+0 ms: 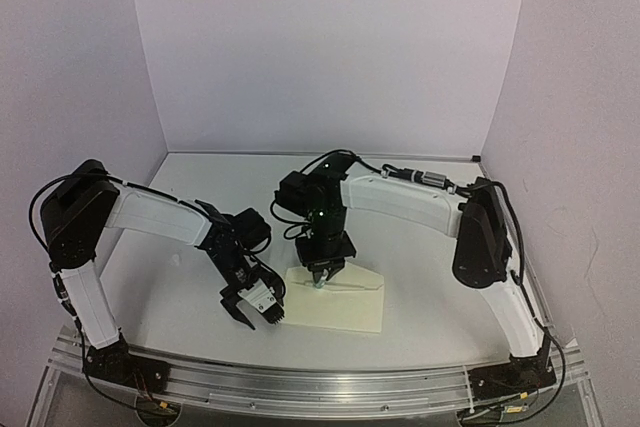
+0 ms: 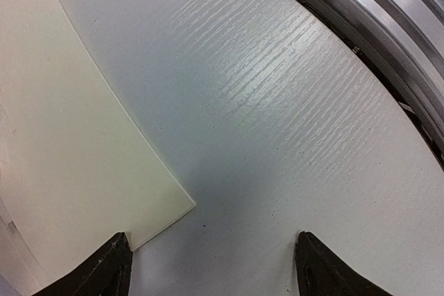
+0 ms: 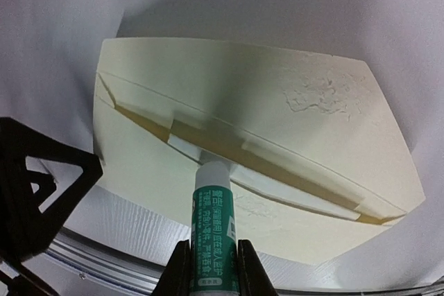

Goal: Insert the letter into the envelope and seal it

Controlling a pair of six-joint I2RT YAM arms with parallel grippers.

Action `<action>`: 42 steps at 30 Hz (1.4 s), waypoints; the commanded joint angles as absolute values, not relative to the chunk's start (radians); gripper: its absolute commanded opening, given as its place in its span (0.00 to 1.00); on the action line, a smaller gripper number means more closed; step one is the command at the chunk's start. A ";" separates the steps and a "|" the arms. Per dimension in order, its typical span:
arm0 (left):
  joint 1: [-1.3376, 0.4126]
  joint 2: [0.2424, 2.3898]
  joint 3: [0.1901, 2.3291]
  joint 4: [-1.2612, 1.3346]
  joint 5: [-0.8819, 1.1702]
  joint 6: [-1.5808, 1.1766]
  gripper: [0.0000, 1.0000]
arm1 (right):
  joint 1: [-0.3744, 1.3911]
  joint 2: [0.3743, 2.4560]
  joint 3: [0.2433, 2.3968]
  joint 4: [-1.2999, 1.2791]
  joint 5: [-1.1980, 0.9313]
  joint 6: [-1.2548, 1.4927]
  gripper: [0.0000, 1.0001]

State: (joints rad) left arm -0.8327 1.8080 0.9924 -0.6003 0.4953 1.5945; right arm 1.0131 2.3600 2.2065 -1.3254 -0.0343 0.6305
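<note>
The cream envelope (image 1: 340,305) lies flat on the white table near the front edge, its flap slightly raised. It also shows in the right wrist view (image 3: 298,123) and in the left wrist view (image 2: 69,136). My right gripper (image 1: 322,275) is shut on a green-and-white glue stick (image 3: 214,230), whose white tip touches the envelope at the flap line. A darker tan strip (image 3: 208,132) shows in the gap under the flap; I cannot tell whether it is the letter. My left gripper (image 1: 255,309) is open and empty, just above the table at the envelope's near left corner (image 2: 187,202).
An aluminium rail (image 1: 300,382) runs along the table's front edge, close to the envelope, and shows in the left wrist view (image 2: 388,12). White walls enclose the back and both sides. The left gripper's black body (image 3: 38,185) stands left of the envelope.
</note>
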 commanded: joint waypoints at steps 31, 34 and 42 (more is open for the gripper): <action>-0.766 1.803 1.025 -0.188 0.647 0.610 0.61 | 0.953 2.328 2.071 -1.286 -0.227 0.531 0.00; -0.766 1.835 1.028 -0.178 0.630 0.661 0.62 | 0.951 2.317 2.085 -1.288 -0.214 0.540 0.00; -0.807 1.902 1.065 -0.199 0.623 0.798 0.62 | 0.950 2.220 2.048 -1.330 -0.175 0.605 0.00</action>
State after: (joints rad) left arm -0.7713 1.8577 1.0377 -0.1990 0.6514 0.7176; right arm 0.9433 2.3363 2.0588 -1.3193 -0.1760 0.5624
